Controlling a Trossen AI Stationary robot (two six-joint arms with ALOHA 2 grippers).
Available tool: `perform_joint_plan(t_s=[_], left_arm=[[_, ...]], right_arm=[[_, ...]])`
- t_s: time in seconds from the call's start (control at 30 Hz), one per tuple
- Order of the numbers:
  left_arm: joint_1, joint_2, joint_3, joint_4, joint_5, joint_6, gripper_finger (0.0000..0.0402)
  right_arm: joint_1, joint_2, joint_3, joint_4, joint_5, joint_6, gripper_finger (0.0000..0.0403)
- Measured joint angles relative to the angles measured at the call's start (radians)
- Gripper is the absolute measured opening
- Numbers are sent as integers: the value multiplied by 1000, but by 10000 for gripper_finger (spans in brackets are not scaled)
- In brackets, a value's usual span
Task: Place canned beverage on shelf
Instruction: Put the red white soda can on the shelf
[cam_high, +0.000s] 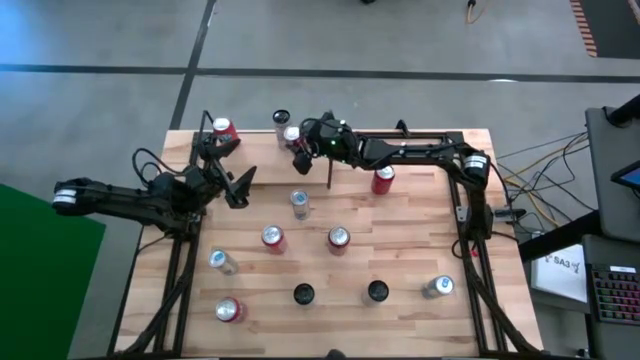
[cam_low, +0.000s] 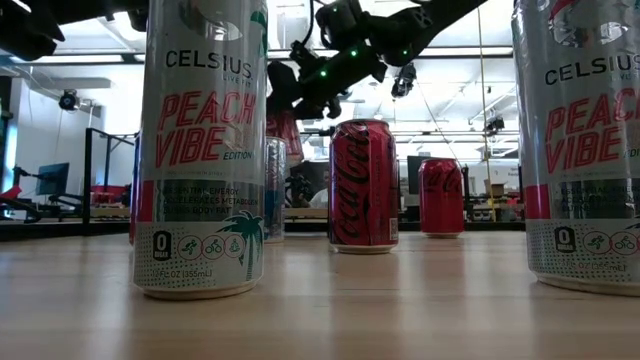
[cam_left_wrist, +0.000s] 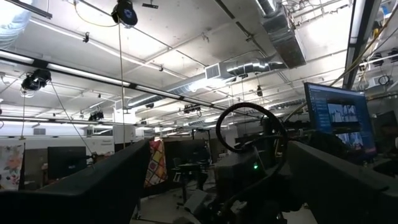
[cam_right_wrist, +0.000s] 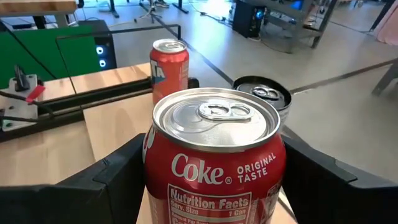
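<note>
My right gripper (cam_high: 298, 148) reaches over the right part of the shelf (cam_high: 400, 262), a raised light wood board at the table's far left, and is shut on a red Coke can (cam_right_wrist: 214, 155). The low view shows this can (cam_low: 286, 135) up in the air. Just beyond it on the board stand an orange-red can (cam_right_wrist: 169, 67) and a black can (cam_right_wrist: 263, 94). My left gripper (cam_high: 240, 187) waits open over the board's left part. It is tipped upward, and nothing is between its fingers (cam_left_wrist: 106, 186). My right gripper pinches the Coke can's side wall (cam_right_wrist: 149, 168) between its two fingers (cam_right_wrist: 115, 180), one on each side, below the rim. The fingers lie about level and come from the table's right. The can stands upright in the hold, lifted clear of the board.
Several more cans stand spread over the table top: a red one (cam_high: 383, 180), a silver one (cam_high: 300, 203), two red ones (cam_high: 272, 238) (cam_high: 338, 238), and black ones (cam_high: 303, 294) (cam_high: 377, 291) near the front. A black upright rod (cam_high: 328, 175) stands close beside my right gripper.
</note>
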Motion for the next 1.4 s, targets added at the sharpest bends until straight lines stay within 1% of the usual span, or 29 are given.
perform_joint_plan(t_s=[0.17,0.37,0.63,0.87,1.27,1.4], left_arm=[[0,2,0,0,0,2,362],[0,9,0,-3,-8,9,362],[1,10,0,-3,-15,10,362],[1,10,0,-3,-15,10,362],[2,10,0,-9,-15,17,362],[2,10,0,-15,-15,17,362]], right_arm=[[3,46,1,53,-11,16,290],[3,90,2,54,-7,23,290],[3,90,4,43,-2,18,290],[6,90,4,12,-3,-26,290],[16,90,4,68,-13,-57,290],[19,92,3,80,-40,-61,290]])
